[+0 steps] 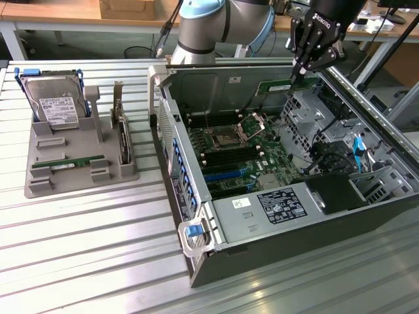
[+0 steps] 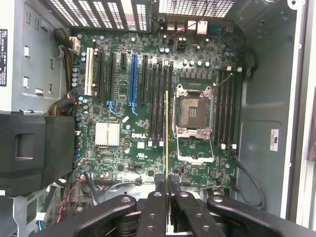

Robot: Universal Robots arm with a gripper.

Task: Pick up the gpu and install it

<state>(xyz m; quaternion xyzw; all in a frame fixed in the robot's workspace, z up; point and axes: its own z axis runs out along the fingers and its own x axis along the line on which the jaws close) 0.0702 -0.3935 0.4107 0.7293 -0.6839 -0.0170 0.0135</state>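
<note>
My gripper (image 1: 300, 67) hangs over the far side of the open computer case (image 1: 196, 216), shut on a memory module (image 1: 276, 85), a thin green circuit-board stick. In the wrist view the memory module (image 2: 167, 133) is seen edge-on as a narrow yellow-green line between my fingertips (image 2: 161, 183). It is held above the motherboard (image 2: 123, 148), lined up with the black memory slots (image 2: 159, 103) just beside the open CPU socket (image 2: 192, 111). Whether it touches a slot I cannot tell.
A grey tray (image 1: 78, 176) on the exterior view's left holds a silver hard drive (image 1: 57, 104), a dark card on edge (image 1: 124, 144) and another green stick (image 1: 69, 161). A black shroud (image 2: 34, 148) and cables (image 2: 74, 192) crowd one end of the case.
</note>
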